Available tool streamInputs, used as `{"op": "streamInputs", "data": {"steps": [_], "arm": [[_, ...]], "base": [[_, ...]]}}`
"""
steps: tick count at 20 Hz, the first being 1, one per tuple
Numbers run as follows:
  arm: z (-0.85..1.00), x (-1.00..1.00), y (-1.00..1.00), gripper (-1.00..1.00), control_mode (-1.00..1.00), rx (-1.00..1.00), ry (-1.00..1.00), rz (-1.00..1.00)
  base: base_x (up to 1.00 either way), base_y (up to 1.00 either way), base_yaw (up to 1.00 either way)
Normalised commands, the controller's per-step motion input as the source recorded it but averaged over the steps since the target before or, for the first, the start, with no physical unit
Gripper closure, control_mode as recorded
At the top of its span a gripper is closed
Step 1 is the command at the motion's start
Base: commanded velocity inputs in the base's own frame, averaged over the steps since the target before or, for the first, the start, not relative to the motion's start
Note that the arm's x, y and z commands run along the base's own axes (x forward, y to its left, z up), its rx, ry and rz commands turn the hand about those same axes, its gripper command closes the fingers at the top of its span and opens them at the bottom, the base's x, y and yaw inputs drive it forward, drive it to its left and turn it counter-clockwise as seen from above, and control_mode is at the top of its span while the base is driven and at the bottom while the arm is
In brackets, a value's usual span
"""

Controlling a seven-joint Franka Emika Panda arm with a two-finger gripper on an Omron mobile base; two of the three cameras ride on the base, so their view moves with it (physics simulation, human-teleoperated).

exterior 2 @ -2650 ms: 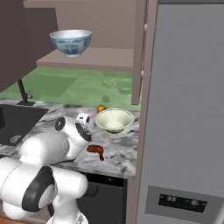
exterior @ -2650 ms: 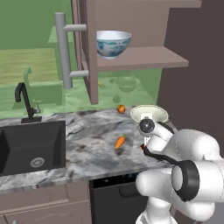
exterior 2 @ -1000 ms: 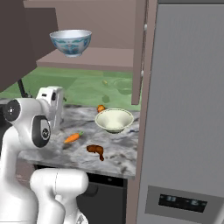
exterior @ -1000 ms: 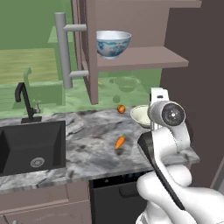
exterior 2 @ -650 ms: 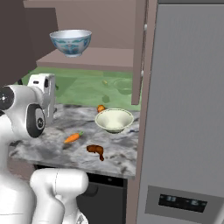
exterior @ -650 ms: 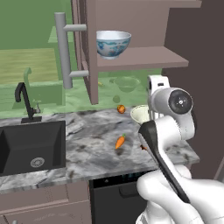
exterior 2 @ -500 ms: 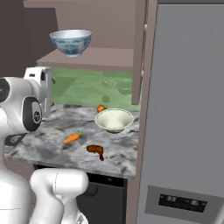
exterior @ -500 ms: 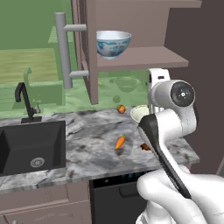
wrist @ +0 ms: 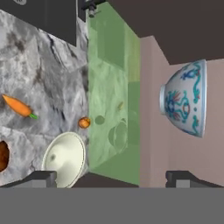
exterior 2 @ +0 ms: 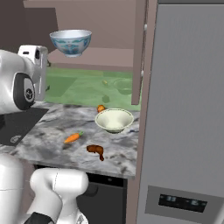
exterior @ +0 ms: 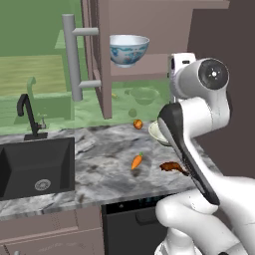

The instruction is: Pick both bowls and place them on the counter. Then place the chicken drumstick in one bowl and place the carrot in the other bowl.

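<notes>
The deep white bowl with blue pattern (exterior: 128,49) (exterior 2: 71,42) stands on the open cabinet shelf. In the hand view this bowl (wrist: 186,98) lies ahead of my gripper (wrist: 111,179), off to one side and apart from it. The gripper is open, its tips wide apart with nothing between them, raised to about shelf height. The cream and green bowl (exterior 2: 114,120) (wrist: 65,158) sits upright on the marbled counter (exterior 2: 48,146). On the counter in front of it lie the orange carrot (exterior: 137,161) (exterior 2: 72,138) and the brown chicken drumstick (exterior: 173,167) (exterior 2: 96,150).
A small round orange fruit (exterior 2: 101,108) rests behind the cream bowl. The black sink (exterior: 30,167) with its faucet (exterior: 27,114) is at the left. The open cabinet door with a long grey handle (exterior: 74,57) hangs left of the shelf. A grey fridge (exterior 2: 188,109) walls off the right.
My arm has lifted the hand from just above the counter up to shelf height, toward the patterned bowl. The bowls, carrot and drumstick have not moved.
</notes>
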Motion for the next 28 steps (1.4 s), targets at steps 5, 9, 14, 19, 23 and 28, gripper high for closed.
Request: {"op": "streamInputs", "data": {"steps": [5,9,14,19,23,28], "arm": [[0.01,0.27,-0.02,-1.00,-1.00,0.08,0.02,0.00],[0.02,0.36,-0.16,-1.00,-1.00,0.07,0.00,0.03],[0.16,0.38,-0.06,-1.00,-1.00,0.07,0.00,0.10],[0.46,0.21,0.00,-1.00,-1.00,0.02,0.00,0.10],[0.45,0.22,0.00,-1.00,-1.00,0.01,-0.03,0.16],[0.17,0.17,0.00,-1.00,-1.00,0.01,-0.11,0.11]], "base": [[0.00,0.00,0.00],[0.00,0.00,0.00],[0.00,0.00,0.00],[0.00,0.00,0.00],[0.00,0.00,0.00],[0.00,0.00,0.00]]}}
